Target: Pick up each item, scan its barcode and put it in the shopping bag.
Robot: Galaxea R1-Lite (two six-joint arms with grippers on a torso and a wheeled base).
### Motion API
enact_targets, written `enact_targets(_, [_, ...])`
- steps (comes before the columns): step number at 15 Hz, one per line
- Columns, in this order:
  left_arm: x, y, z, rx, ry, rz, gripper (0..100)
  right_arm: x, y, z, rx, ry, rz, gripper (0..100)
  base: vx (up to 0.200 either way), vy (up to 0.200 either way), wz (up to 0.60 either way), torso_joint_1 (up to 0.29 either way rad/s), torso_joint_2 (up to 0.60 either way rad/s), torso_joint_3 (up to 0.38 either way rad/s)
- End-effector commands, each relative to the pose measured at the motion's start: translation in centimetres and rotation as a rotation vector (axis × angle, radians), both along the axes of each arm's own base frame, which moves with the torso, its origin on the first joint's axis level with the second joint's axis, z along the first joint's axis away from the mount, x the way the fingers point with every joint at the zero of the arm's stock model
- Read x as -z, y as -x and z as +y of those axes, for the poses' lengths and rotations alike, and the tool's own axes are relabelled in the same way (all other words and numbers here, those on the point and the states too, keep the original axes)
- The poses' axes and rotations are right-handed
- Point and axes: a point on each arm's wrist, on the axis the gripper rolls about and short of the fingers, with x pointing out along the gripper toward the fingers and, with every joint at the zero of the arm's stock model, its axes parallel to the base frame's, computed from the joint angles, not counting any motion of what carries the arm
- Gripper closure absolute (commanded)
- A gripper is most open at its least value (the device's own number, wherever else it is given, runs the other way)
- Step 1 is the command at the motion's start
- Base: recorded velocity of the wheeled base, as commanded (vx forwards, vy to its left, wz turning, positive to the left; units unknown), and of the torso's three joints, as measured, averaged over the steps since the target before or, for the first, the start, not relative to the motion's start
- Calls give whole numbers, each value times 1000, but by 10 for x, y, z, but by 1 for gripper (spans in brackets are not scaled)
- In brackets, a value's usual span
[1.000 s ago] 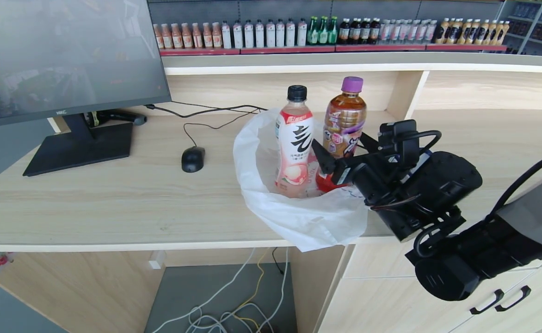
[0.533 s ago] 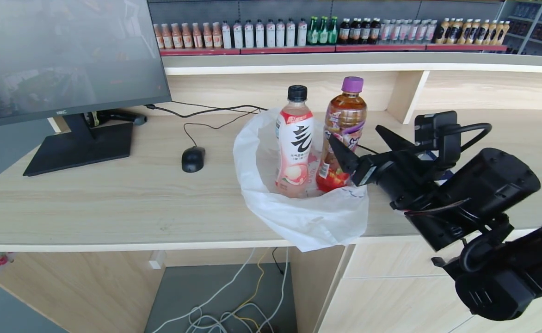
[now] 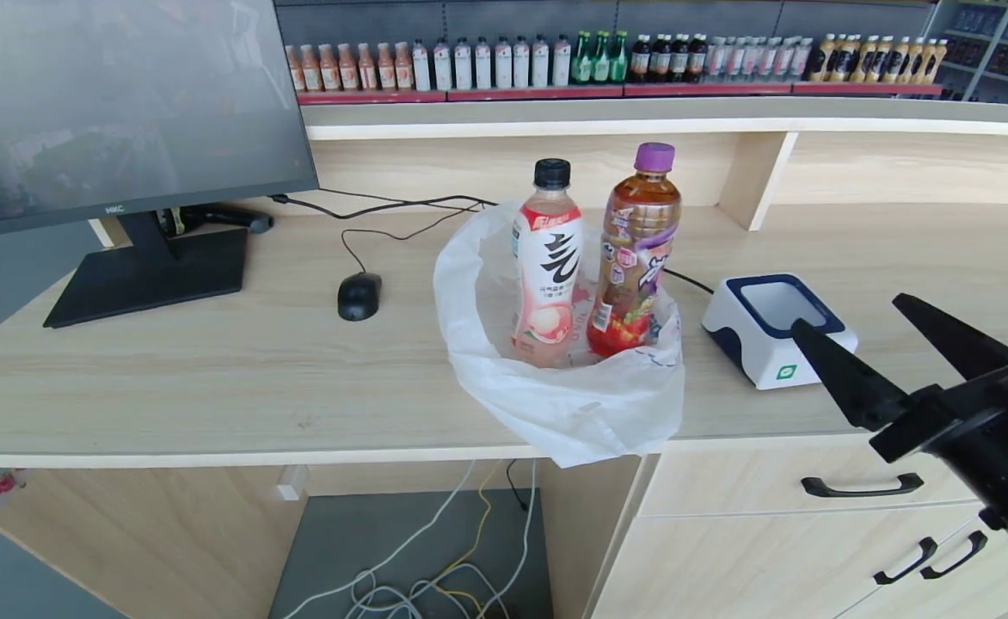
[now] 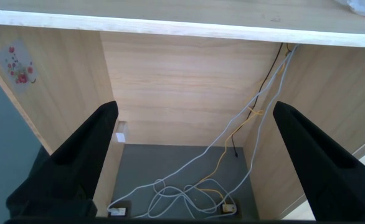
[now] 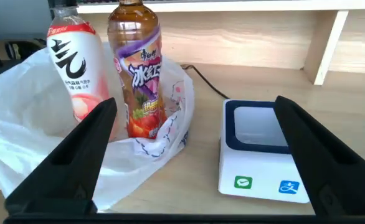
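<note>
Backs the right gripper (image 3: pixel 846 311) away from the shopping bag (image 3: pixel 556 404) to just beside the scanner (image 3: pixel 749 344), fingers spread, empty. Leaves the pink bottle (image 3: pixel 549 266) and tea bottle (image 3: pixel 639 249) upright in the bag. Holds the left gripper (image 4: pixel 195 107) spread in front of the counter (image 3: pixel 212 361).

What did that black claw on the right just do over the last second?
The right gripper pulled back from the purple-capped tea bottle, toward the robot's right and the near edge of the counter, open and empty, uncovering the white barcode scanner. The tea bottle and the peach drink bottle stayed upright in the shopping bag; the mouse did not move.
</note>
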Motion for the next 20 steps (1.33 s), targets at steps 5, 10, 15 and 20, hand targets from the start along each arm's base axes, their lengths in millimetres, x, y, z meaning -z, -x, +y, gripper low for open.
enact_targets(5, [0, 0, 0, 0, -1, 1, 0, 55, 94, -41, -161, 240, 382, 0, 0, 0, 0, 0, 0, 0])
enact_targets(10, [0, 0, 0, 0, -1, 0, 0, 103, 159, -73, -141, 264, 464, 0, 0, 0, 0, 0, 0, 0])
enact_targets(15, [0, 0, 0, 0, -1, 1, 0, 104, 162, -74, -50, 226, 440, 0, 0, 0, 0, 0, 0, 0])
enact_targets(20, [0, 0, 0, 0, 2, 0, 0, 106, 173, -71, 299, 80, 346, 0, 0, 0, 0, 0, 0, 0])
